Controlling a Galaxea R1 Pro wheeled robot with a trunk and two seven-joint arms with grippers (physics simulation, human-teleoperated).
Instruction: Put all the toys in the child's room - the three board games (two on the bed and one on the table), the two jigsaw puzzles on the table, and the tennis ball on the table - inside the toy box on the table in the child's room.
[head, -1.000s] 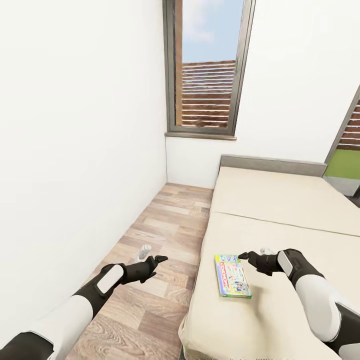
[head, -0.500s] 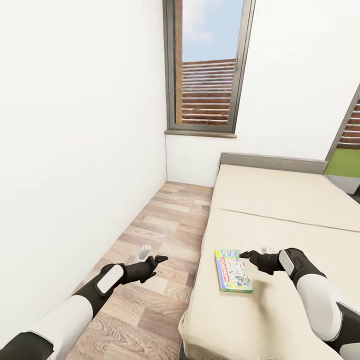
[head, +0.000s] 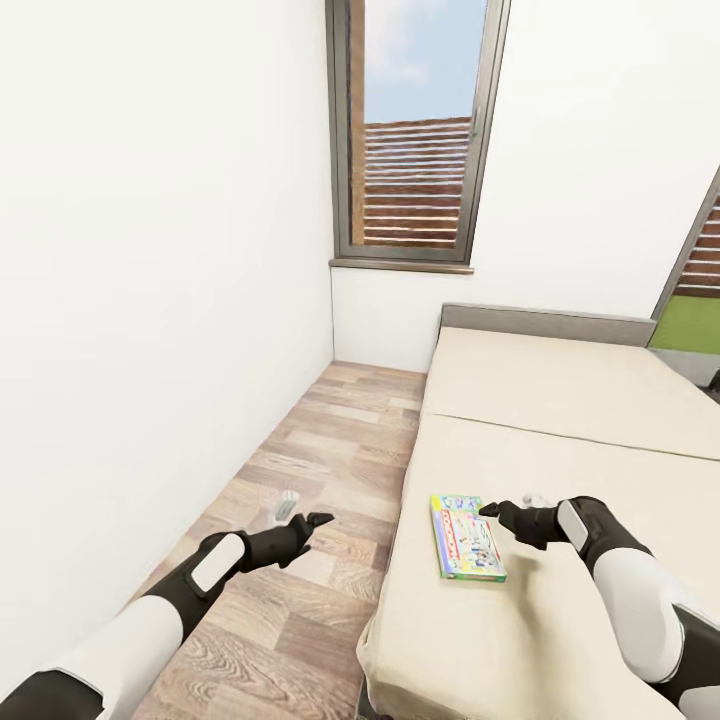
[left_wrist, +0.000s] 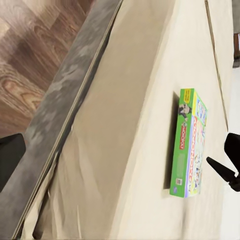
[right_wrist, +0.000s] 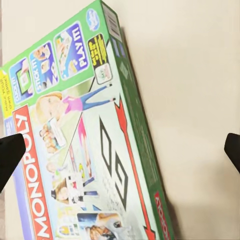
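One board game, a flat green-white Monopoly box (head: 466, 537), lies on the beige bed (head: 560, 420) near its left edge. My right gripper (head: 503, 510) hovers open just right of the box's far end, touching nothing. In the right wrist view the box (right_wrist: 85, 145) lies below the gripper, with a dark fingertip (right_wrist: 10, 155) at each side edge, far apart. My left gripper (head: 303, 512) hangs open over the wooden floor (head: 320, 440), left of the bed. The left wrist view looks across the bed's side at the box (left_wrist: 190, 142) and the right gripper (left_wrist: 227, 165) beyond it.
A white wall runs along the left of the narrow floor strip. A tall window (head: 415, 130) stands at the far end, above the bed's grey headboard (head: 545, 325). A green panel (head: 690, 325) shows at the far right.
The view has shifted slightly, with the bed a little higher in it. My left forearm sits a little lower. The box lies where it was and both grippers stay open.
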